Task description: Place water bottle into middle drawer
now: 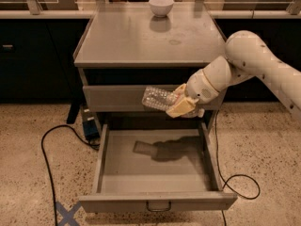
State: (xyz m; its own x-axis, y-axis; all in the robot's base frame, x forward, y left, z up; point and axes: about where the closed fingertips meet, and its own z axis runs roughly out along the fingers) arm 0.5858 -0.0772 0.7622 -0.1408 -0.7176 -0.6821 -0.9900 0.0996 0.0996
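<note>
My gripper (180, 105), with tan fingers, is shut on the water bottle (157, 99). The bottle is clear crinkly plastic and lies nearly level, pointing left from the fingers. It hangs in front of the upper drawer front (113, 98) and above the open middle drawer (155, 202). That drawer is a wide grey tray pulled out toward the camera, with a small loop handle at its lower front edge. The bottle's shadow falls on the drawer floor. The white arm comes in from the right.
A white bowl (161, 5) stands at the back of the grey cabinet top (141, 36). Black cables (47, 149) run over the speckled floor on the left and right of the cabinet. A blue tape cross (66, 214) marks the floor at the lower left.
</note>
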